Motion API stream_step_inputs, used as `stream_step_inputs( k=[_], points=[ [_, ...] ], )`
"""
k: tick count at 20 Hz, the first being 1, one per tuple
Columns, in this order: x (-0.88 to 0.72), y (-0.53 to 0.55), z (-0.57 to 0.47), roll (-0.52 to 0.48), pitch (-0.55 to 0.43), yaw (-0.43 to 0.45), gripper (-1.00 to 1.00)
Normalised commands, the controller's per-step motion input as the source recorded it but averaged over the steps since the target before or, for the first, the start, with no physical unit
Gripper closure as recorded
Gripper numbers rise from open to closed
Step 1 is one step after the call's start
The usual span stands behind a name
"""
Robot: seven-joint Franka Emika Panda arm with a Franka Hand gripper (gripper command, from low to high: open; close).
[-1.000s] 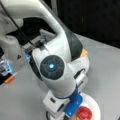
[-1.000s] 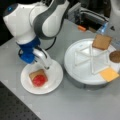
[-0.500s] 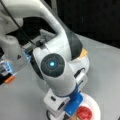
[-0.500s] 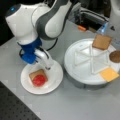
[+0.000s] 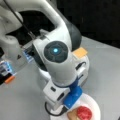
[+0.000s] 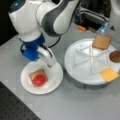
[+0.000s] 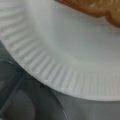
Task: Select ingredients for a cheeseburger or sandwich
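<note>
Small ribbed white paper plate (image 6: 53, 82) near the desk's (image 6: 75, 105) front-left edge carries a flat brown toast square (image 6: 35, 74) with a glossy red tomato disc (image 6: 39, 80) on top; the gripper (image 6: 51, 63) hangs just over the plate's back rim, and whether its jaws are apart or together cannot be told. The round white divided tray (image 6: 75, 65) beside it holds a second toast square (image 6: 102, 41), a dark round patty (image 6: 115, 56) and a yellow cheese square (image 6: 109, 74), each at the tray's outer edge. In a front view the arm (image 5: 57, 62) blocks most of the tray, and the wrist view shows the plate rim with toast at the top edge.

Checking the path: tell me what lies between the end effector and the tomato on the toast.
In a front view, only bare white plate and the toast's exposed edge separate the end effector from the tomato disc on the toast.
</note>
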Motion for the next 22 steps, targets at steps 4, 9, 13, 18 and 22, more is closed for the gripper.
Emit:
stream_step_inputs(
  k=[4,9,13,18,22],
  points=[
    [-0.3,0.19,-0.08,-0.303,-0.128,-0.012,-1.0],
    [-0.37,0.2,-0.03,-0.266,-0.141,-0.018,-1.0],
    [-0.53,0.29,0.02,-0.253,-0.15,-0.034,-1.0],
    [-0.58,0.38,-0.02,-0.208,-0.184,-0.047,-1.0],
    [-0.5,0.33,-0.06,-0.164,-0.198,-0.028,-1.0]
  ],
)
